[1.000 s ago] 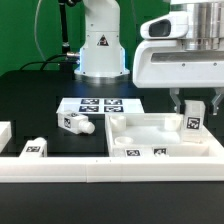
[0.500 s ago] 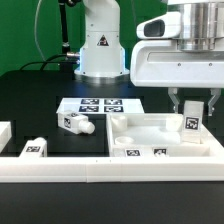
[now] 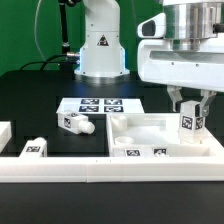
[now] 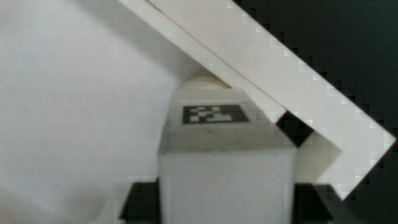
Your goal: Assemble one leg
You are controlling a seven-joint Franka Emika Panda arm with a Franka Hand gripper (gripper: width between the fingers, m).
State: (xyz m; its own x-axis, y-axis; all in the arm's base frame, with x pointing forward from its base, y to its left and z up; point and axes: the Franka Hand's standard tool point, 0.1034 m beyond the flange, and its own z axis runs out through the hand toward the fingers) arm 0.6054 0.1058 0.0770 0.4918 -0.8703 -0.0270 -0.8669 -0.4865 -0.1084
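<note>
My gripper (image 3: 191, 112) is shut on a white leg (image 3: 191, 124) with a black-and-white tag, held upright over the right corner of the large white tray-shaped panel (image 3: 140, 135). In the wrist view the leg (image 4: 222, 160) fills the space between my fingers (image 4: 148, 200), with its tag facing the camera and the panel's raised rim (image 4: 267, 70) running diagonally behind it. Another leg (image 3: 76, 124) lies on the black table on the exterior view's left. A third leg (image 3: 34, 148) lies near the front rail.
The marker board (image 3: 92, 105) lies flat behind the panel. A white rail (image 3: 110, 170) runs along the front of the table. The robot base (image 3: 100, 45) stands at the back. A white block (image 3: 4, 133) sits at the exterior view's far left.
My gripper with the leg has turned a good way over the panel's right corner. The other parts have not moved.
</note>
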